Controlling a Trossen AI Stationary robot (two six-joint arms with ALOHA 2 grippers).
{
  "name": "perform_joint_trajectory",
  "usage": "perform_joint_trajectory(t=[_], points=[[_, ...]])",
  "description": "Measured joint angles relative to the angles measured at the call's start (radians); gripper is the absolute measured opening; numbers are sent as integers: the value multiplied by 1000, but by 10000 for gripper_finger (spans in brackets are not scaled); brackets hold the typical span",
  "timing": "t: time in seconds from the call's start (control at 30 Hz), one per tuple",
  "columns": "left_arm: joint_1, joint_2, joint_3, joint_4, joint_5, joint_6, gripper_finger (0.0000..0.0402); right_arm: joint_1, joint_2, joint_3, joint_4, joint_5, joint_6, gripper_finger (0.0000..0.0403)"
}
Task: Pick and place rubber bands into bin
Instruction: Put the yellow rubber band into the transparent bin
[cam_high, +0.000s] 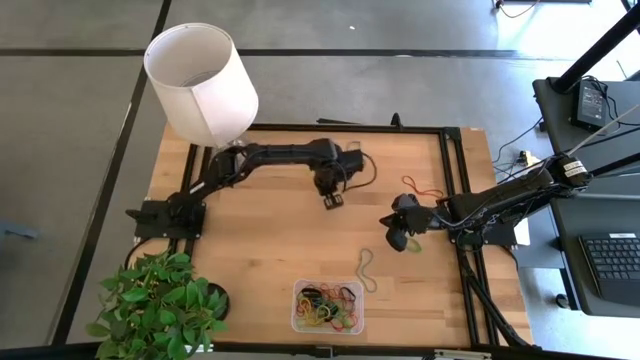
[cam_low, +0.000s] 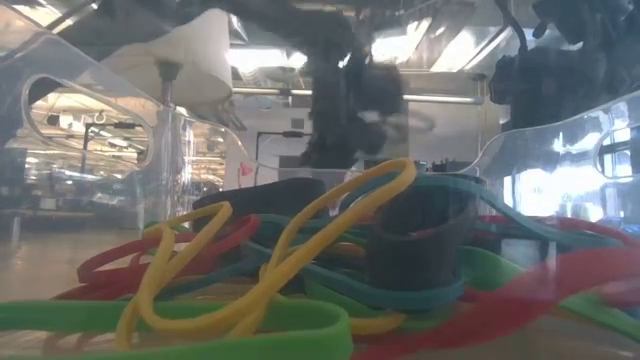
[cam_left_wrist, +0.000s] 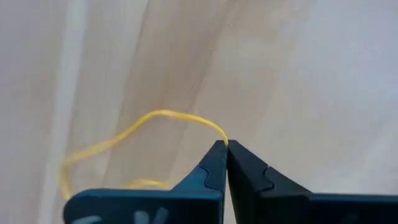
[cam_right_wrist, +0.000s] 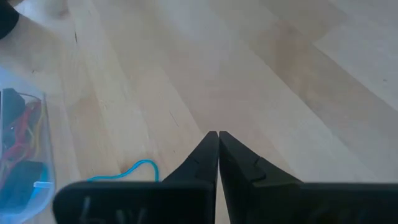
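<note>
My left gripper (cam_high: 332, 201) hangs over the middle of the wooden table (cam_high: 270, 250), pointing down, shut on a thin yellow rubber band (cam_left_wrist: 143, 124). My right gripper (cam_high: 390, 222) waits to its right, shut with nothing between its fingers (cam_right_wrist: 218, 140). The clear bin (cam_high: 328, 306) stands near the table's front edge, holding several bands of many colours (cam_low: 300, 260). Loose bands lie flat on the table: a red one (cam_high: 421, 188), a pale green one (cam_high: 366, 268), and a light blue one (cam_right_wrist: 134, 169) in the right wrist view. My left gripper pinches one strand of the yellow band (cam_left_wrist: 219, 135) between its two fingertips, coming from above with the fingers pointing down. The rest of the loop curves away slack to one side. Whether its lower part still rests on the table I cannot tell.
A white lamp shade (cam_high: 200, 80) stands over the far left corner. A green plant in a black pot (cam_high: 160, 305) sits at the near left corner. Black frame rails (cam_high: 455, 180) run along the far and right sides. A pale green band lies on the wood between the grippers and the bin.
</note>
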Motion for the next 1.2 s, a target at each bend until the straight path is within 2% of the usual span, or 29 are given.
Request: perform_joint_trajectory(t=[0.2,0.33,0.4,0.57,0.93,1.2], points=[[-124,0,180,-14,-21,66,2,3,0,0,-6,-14,31,17],[-220,-1,294,-14,-90,37,2,20,0,0,5,-106,-5,17],[-266,-20,289,39,-108,-3,2,34,0,0,-4,-147,-32,17],[-387,-59,292,52,-85,-68,2,66,0,0,-28,-218,-92,17],[-633,-76,294,132,-112,-205,2,114,0,0,-35,-220,-108,17],[-739,-76,294,163,-100,-277,3,114,0,0,-34,-219,-99,17]])
